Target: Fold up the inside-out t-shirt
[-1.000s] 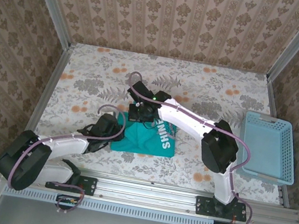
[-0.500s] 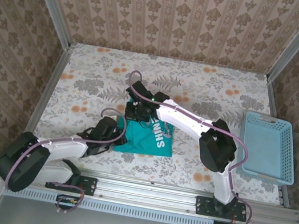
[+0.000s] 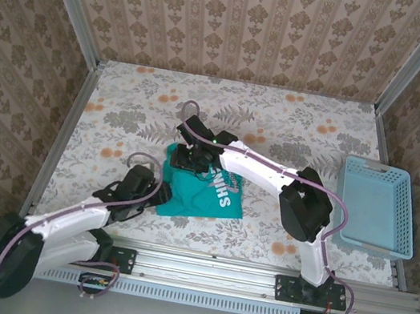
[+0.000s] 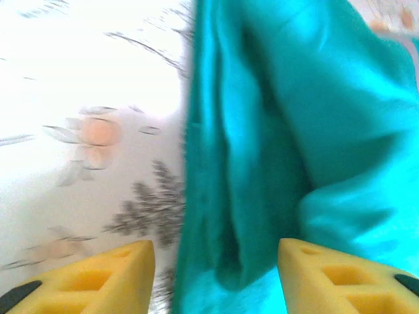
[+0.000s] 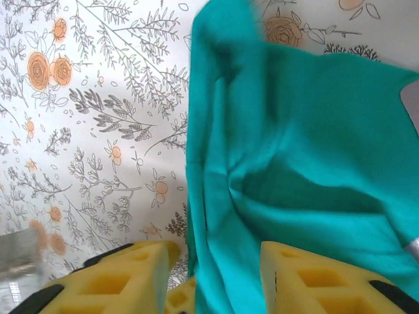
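The shirt is lying as a bunched teal bundle on the flowered surface, just below the middle of the top view, with white lettering showing along its right part. Both arms are reaching in to it: one is coming up from the lower left to the bundle's left edge, the other is arching over from the lower right to its upper edge.

In the left wrist view the left claw is standing apart, its yellow fingers sitting at the bottom corners of the frame. The shirt's folded left edge is running down between them. The left-hand finger is sitting over bare surface and the right-hand one over fabric (nothing looks pinched).

In the right wrist view the right claw is also standing apart. Rumpled teal cloth is filling the right side of that frame and dropping into the gap between the fingers, with flowered surface filling most of the left half.

A light-blue basket is sitting at the right edge of the top view, well apart from the shirt.
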